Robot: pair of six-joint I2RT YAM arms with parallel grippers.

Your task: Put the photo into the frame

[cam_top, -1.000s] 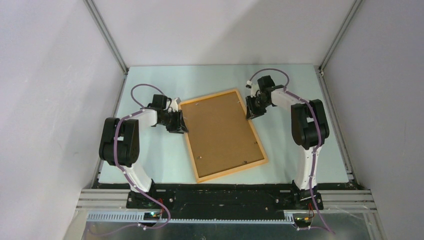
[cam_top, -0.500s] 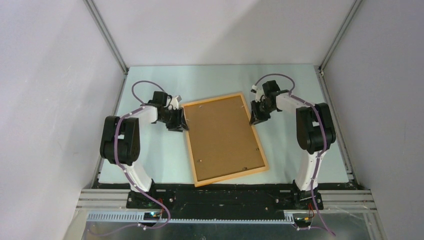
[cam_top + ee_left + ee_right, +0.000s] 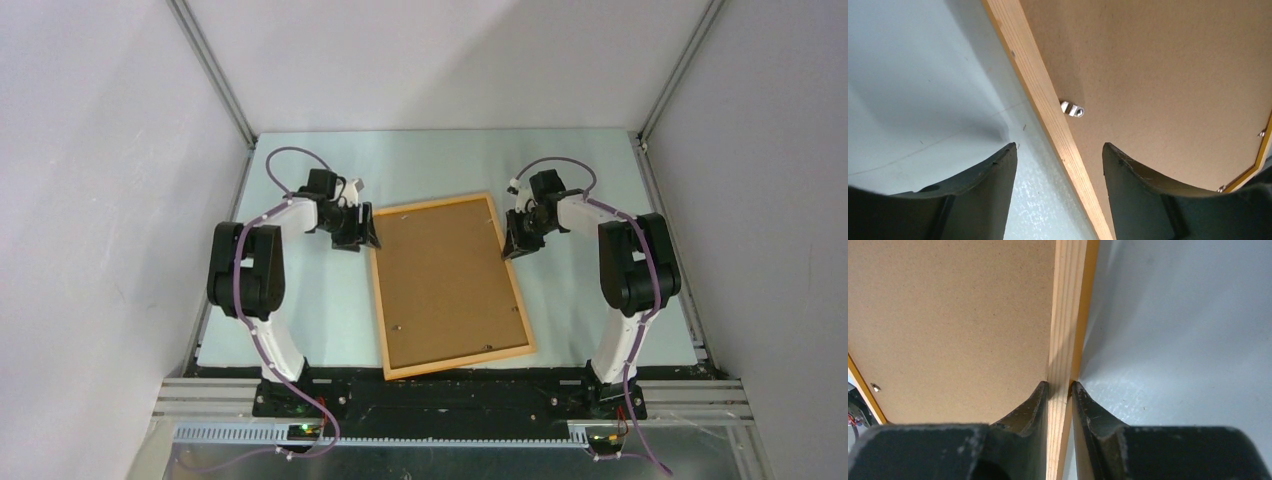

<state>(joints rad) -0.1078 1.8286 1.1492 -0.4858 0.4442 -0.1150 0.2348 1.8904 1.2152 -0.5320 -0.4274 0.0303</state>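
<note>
The frame point(image 3: 379, 300), thin orange-tan wood, lies back-up on the table with a brown backing board point(image 3: 445, 275) filling it. The photo is hidden. My left gripper point(image 3: 368, 238) stands open at the frame's far left corner. In the left wrist view its jaws point(image 3: 1059, 146) straddle the left rail point(image 3: 1040, 95) without touching it, one finger over the table, the other over the board. My right gripper point(image 3: 512, 245) is shut on the right rail near its far end. In the right wrist view both fingers point(image 3: 1059, 384) press the rail point(image 3: 1065, 305).
Small metal clips point(image 3: 1072, 109) sit along the inner edge of the frame, on the backing board point(image 3: 948, 315). The pale table point(image 3: 300, 300) is walled by grey panels on both sides and at the back. The arm bases stand at the near edge.
The frame has swung clockwise and stands straighter to the table's edges. My left jaws have opened wide off the left rail. The right gripper moved right and nearer, gripping the right rail.
</note>
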